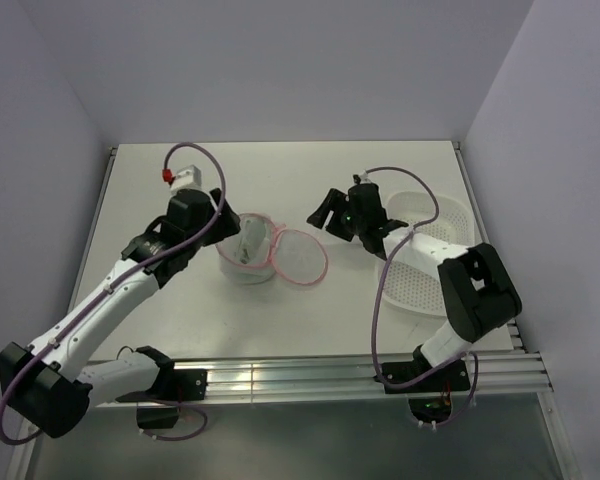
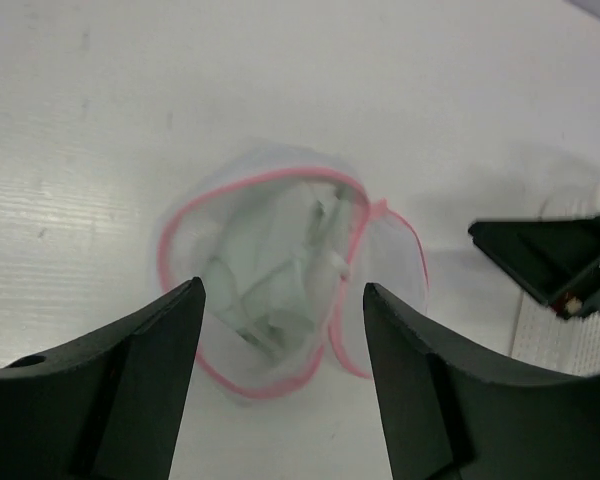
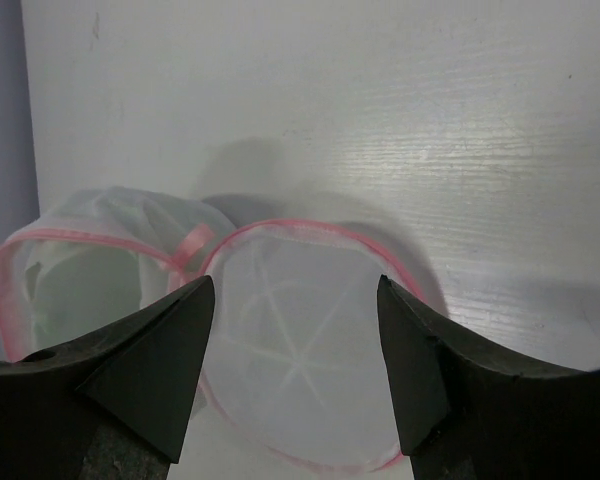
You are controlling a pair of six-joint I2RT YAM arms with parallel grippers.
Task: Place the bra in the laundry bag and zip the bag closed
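Note:
The laundry bag (image 1: 270, 255) lies open on the table as two pink-rimmed mesh halves. Its left half (image 2: 265, 290) stands up as a cup, and the pale mint bra (image 2: 270, 285) is bunched inside it. The right half (image 3: 300, 340) lies flat as a round lid with nothing on it. My left gripper (image 2: 282, 288) hovers above the cup, open, with nothing between its fingers. My right gripper (image 3: 295, 285) hangs open over the flat lid, holding nothing. From above, the left gripper (image 1: 228, 225) is at the cup's left rim and the right gripper (image 1: 330, 220) is at the lid's far rim.
A white perforated plastic basket (image 1: 425, 255) stands upright at the right, under the right arm. The table's far edge meets the back wall. The right gripper's black finger (image 2: 555, 260) shows at the right of the left wrist view.

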